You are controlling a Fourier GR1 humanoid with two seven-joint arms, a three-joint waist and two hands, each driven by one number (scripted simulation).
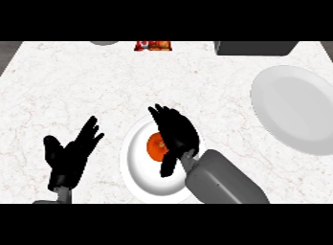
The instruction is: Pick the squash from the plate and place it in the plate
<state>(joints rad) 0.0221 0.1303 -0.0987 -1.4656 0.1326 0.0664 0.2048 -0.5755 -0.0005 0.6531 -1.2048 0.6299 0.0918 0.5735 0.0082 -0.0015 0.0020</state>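
The left hand (pixel 68 155) stood open at the lower left of the frame, fingers straight and spread, pointing up. The right hand (pixel 175 134) sat at lower centre, fingers extended toward the upper left, its grey forearm (pixel 222 179) entering from the bottom edge

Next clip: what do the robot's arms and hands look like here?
Both robot hands are matte black, with slender fingers and a thumb: left robot hand, right robot hand. The right forearm is a smooth grey rounded casing. No cables or markings are visible.
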